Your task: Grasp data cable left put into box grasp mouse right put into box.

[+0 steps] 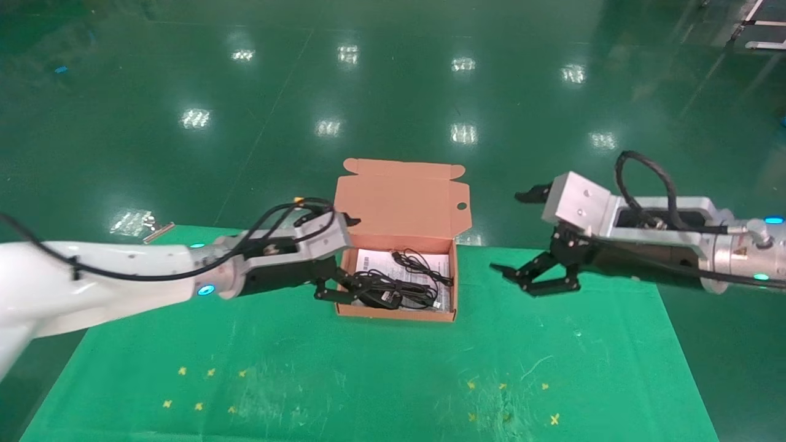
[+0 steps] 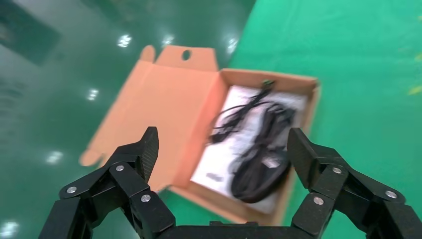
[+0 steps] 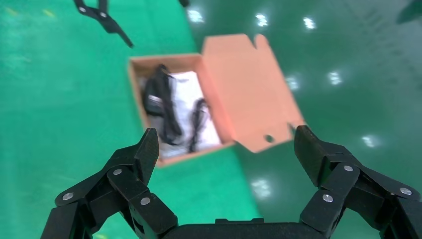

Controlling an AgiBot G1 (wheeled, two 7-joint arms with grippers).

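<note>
The salmon-pink box (image 1: pixel 396 316) stands open at the table's back middle, its lid (image 1: pixel 402 199) raised behind. Inside, on the white sheet (image 1: pixel 368 261), lie the black mouse (image 1: pixel 384 299) at the front and the thin black data cable (image 1: pixel 420 265) at the back right. My left gripper (image 1: pixel 345 258) is open and empty at the box's left wall. Its wrist view shows the mouse (image 2: pixel 259 174) and the cable (image 2: pixel 234 117) between its fingers (image 2: pixel 223 139). My right gripper (image 1: pixel 509 232) is open and empty, raised to the right of the box. Its wrist view shows its jaws (image 3: pixel 226 135) and the box (image 3: pixel 189 152).
The green cloth (image 1: pixel 368 380) covers the table, with yellow cross marks (image 1: pixel 196 387) at the front left and others (image 1: pixel 509 399) at the front right. A small flat piece (image 1: pixel 156 230) lies at the back left corner. Shiny green floor (image 1: pixel 393 92) lies beyond the back edge.
</note>
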